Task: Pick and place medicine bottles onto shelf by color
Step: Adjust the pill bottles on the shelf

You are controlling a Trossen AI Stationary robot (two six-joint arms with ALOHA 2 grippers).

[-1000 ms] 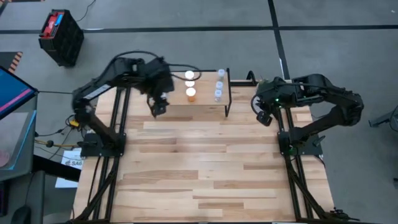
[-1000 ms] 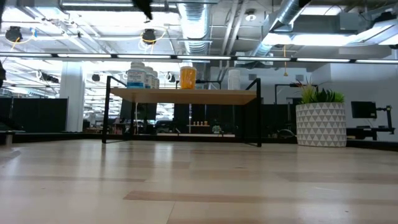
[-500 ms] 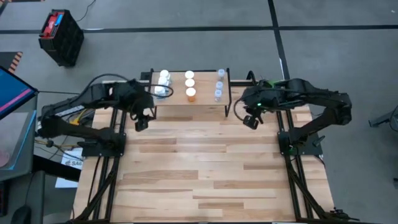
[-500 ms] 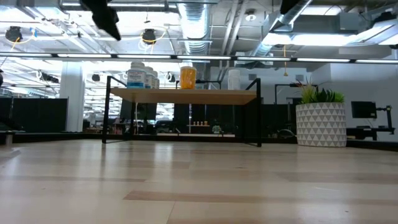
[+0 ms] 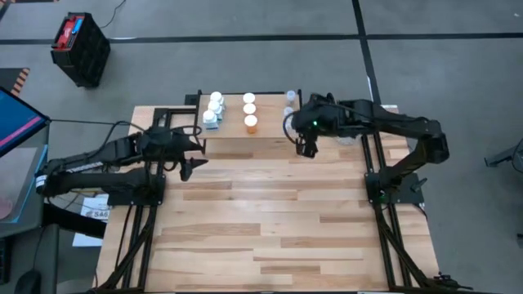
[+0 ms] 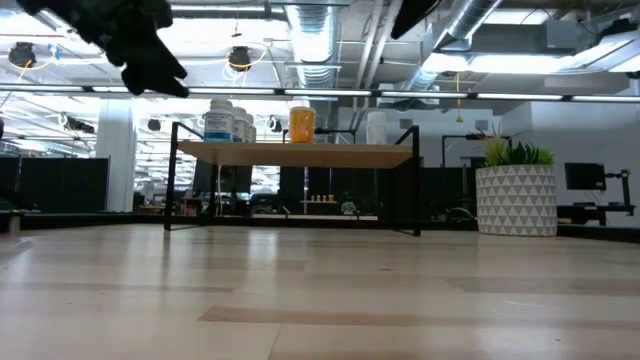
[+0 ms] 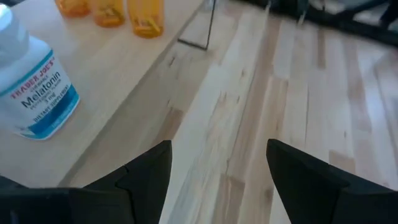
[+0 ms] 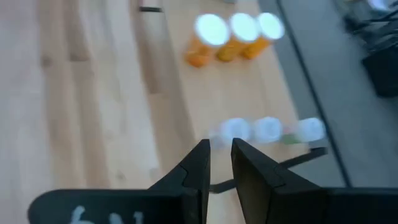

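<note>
If the nearly closed right gripper (image 5: 303,152) swings low, it could knock the little clear bottles (image 8: 267,130) off the low wooden shelf (image 5: 270,126); left gripper (image 5: 187,167) stays apart.

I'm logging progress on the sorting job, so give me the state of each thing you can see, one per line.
White bottles with blue labels: upright on the shelf, in a row.
Orange bottles: upright on the shelf, in a row.
Clear bottles: on the shelf, in a row.
Shelf: standing on the table, bottles on top.
Left hand: open, empty, above the table.
Right hand: shut, empty, beside the shelf.
</note>
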